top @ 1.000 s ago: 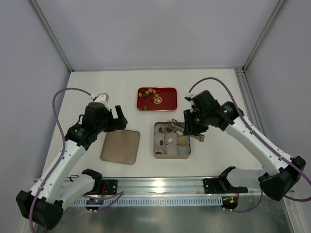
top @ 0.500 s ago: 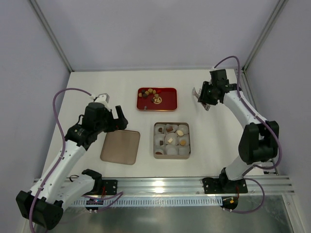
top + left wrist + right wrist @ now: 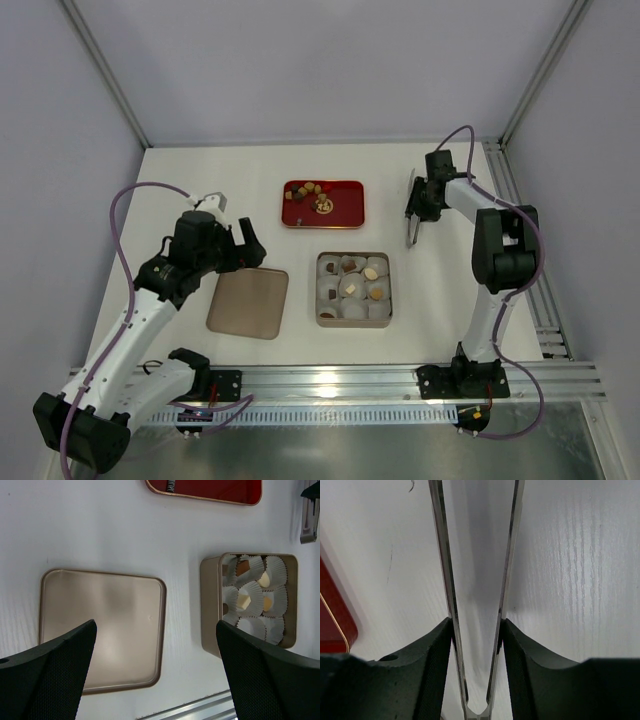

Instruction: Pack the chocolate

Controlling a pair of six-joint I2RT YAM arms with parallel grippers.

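Slipping is the risk: the tweezers (image 3: 446, 570), pinched near their joint, could twist in the right hand (image 3: 476, 640) or flick a chocolate (image 3: 312, 192) off the tray (image 3: 348, 214), upper middle of the top view. That hand clamps them partway; the left hand (image 3: 157, 655) gapes, empty, above the worktop (image 3: 100, 530).

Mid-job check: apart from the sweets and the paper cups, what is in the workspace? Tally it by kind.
red tray: 1
gold box: 1
tan lid: 1
tweezers: 1
Total: 4
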